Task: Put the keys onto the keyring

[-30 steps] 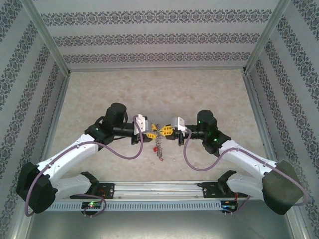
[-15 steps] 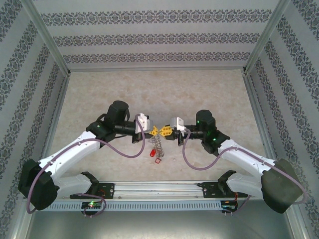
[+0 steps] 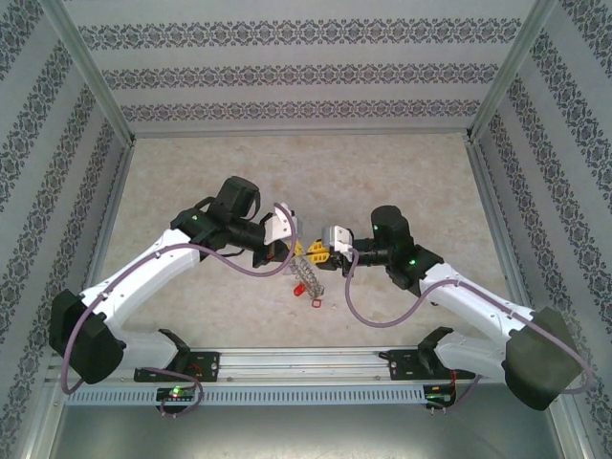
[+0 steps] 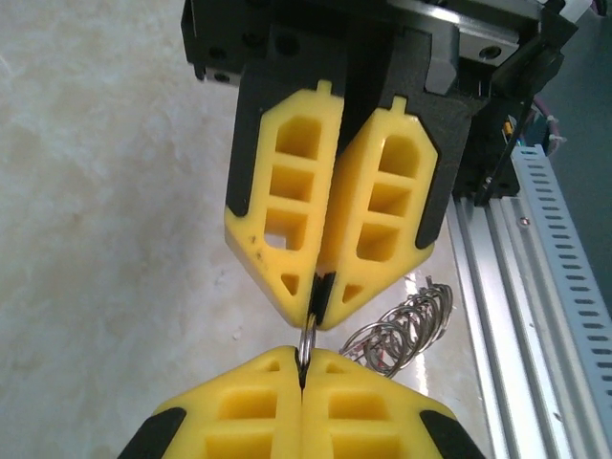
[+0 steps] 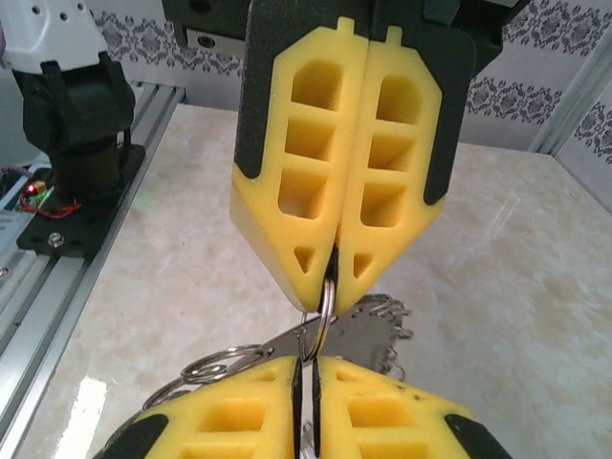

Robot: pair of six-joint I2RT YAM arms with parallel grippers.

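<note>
Over the middle of the table my left gripper [image 3: 295,251] and right gripper [image 3: 316,254] meet tip to tip. The left one pinches one small silver ring [image 4: 306,339] of the keyring, and the right one is slightly open around it. In the left wrist view my left gripper [image 4: 302,361] is shut on that ring, and a coil of silvery loops [image 4: 404,330] hangs beside it. In the right wrist view my right gripper [image 5: 308,368] stands around the ring [image 5: 326,304] with its pads a hair apart. A bunch of links and keys [image 3: 306,277] dangles below, ending in a red tag [image 3: 316,302].
The pale stone-look table [image 3: 191,172] is walled by patterned panels on three sides. A metal rail [image 3: 306,361] with the arm bases runs along the near edge. Purple cables [image 3: 368,311] loop under both forearms.
My left gripper has closed on the ring. Both grippers have stayed in about the same spot, and the dangling bunch has swung to slant down to the right.
</note>
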